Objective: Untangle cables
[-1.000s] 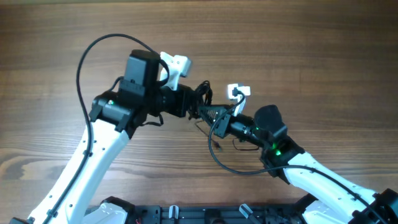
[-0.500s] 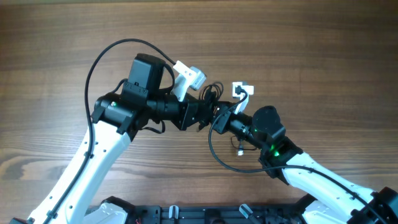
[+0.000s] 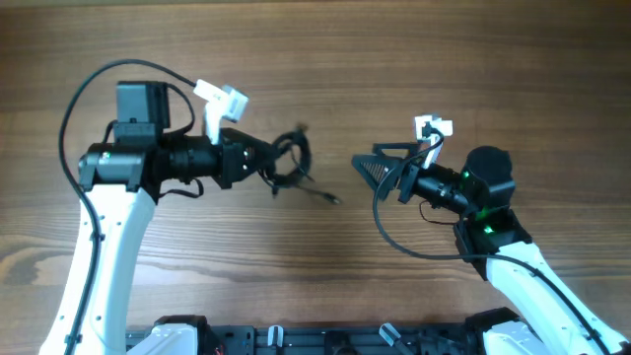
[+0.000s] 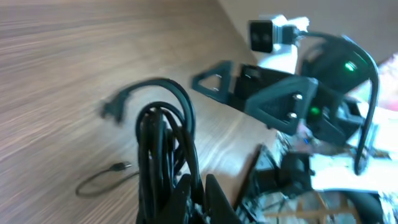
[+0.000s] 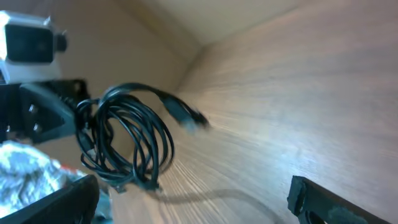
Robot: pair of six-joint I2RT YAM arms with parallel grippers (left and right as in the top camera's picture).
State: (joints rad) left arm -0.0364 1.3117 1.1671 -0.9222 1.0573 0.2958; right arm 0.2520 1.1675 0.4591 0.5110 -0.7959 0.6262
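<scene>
arms drawn apart since last look. my left pincer (image 3: 260, 162) clenched on black cable coil (image 3: 291, 158), bundle hanging just beyond tips. my right pincer (image 3: 369, 166) released, empty, well apart. coil not yet separated.

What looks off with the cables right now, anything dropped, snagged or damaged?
Nothing looks damaged. The cables are one tangled coil pinched in the left gripper, with one loose end dangling above the table. The right gripper is open, empty and apart from the coil.
</scene>
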